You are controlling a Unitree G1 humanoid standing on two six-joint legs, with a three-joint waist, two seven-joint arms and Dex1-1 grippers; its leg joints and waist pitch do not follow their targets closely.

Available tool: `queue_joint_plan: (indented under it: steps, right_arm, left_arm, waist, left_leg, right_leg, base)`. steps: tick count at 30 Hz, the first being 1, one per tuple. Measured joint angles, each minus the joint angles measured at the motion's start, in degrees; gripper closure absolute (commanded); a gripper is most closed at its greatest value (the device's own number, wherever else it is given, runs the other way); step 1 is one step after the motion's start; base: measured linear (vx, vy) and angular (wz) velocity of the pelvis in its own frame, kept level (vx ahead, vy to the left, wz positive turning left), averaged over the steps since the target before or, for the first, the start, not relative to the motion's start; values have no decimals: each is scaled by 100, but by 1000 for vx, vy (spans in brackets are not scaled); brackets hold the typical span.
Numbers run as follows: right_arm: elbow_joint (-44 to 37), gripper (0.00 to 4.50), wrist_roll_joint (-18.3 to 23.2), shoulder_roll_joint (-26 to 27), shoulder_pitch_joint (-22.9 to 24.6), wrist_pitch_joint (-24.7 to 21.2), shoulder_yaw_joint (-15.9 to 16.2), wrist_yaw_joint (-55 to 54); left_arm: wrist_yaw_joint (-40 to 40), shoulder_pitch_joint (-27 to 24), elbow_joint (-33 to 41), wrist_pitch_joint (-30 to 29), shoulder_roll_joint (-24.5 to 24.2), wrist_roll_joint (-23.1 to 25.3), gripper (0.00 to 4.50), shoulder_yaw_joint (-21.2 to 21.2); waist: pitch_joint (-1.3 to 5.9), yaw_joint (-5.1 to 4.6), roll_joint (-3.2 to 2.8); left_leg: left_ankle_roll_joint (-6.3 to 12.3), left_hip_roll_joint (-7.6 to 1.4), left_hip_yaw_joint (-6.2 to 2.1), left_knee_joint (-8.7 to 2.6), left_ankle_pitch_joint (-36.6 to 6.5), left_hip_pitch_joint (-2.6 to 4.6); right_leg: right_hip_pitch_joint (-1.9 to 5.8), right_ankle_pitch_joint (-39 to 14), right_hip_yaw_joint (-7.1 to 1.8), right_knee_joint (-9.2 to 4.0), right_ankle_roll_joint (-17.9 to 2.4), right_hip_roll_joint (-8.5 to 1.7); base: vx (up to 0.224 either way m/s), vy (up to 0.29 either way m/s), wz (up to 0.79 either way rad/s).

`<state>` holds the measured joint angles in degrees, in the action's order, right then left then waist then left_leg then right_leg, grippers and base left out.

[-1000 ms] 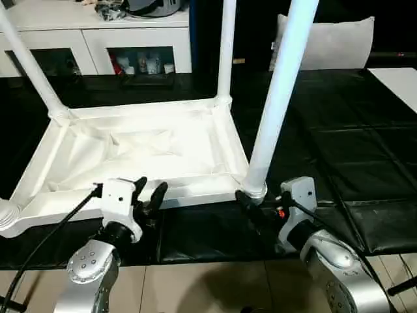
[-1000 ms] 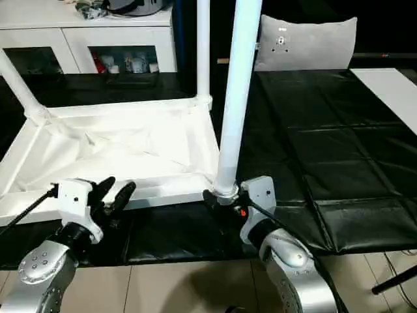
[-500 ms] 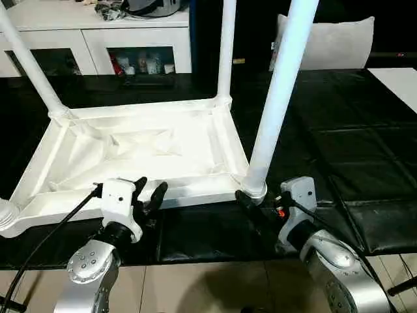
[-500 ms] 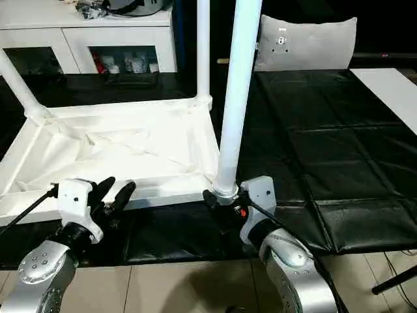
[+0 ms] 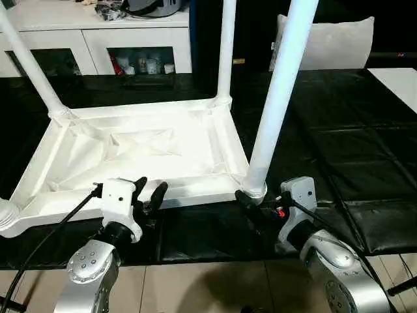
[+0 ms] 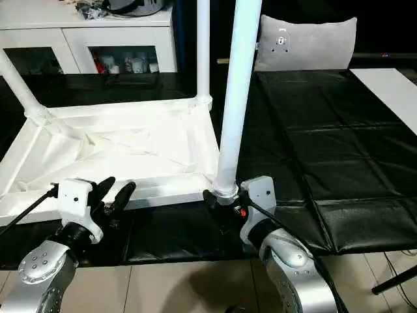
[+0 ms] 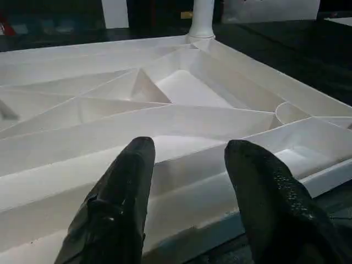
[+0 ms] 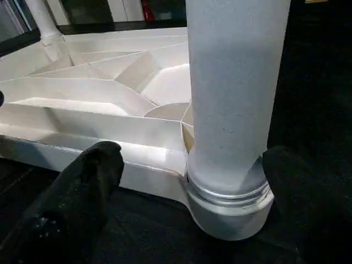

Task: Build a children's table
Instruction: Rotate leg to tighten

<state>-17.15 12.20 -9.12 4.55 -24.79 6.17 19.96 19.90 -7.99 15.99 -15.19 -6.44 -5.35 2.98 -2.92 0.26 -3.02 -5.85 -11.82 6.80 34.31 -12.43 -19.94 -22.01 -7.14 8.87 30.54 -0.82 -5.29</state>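
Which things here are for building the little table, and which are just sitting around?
For the job:
- table top, upside down
- three legs standing in its corners, such as the near leg
- left end effector
- right end effector

Just sitting around:
- white cabinet
- grey pillow
- black cover

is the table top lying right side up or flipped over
Flipped over: the table top lies with its ribbed underside facing up on the black surface, and its legs rise from the corner sockets.

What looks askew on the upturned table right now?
Nothing: the near-right leg stands plumb in its corner socket, like the far-right leg. The right gripper brackets its base, fingers open.
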Motion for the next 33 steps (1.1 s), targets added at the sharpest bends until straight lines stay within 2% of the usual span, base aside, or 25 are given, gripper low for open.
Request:
queue_joint_plan:
  steps: [33]
  right_arm:
    - [0,0,0,0,0,0,0,0]
  left_arm:
    - [0,0,0,0,0,0,180,0]
  waist:
    - [1,0,0]
  left_leg:
    - [0,0,0,1,0,0]
  right_leg:
    - [0,0,0,1,0,0]
  base:
    - [0,0,0]
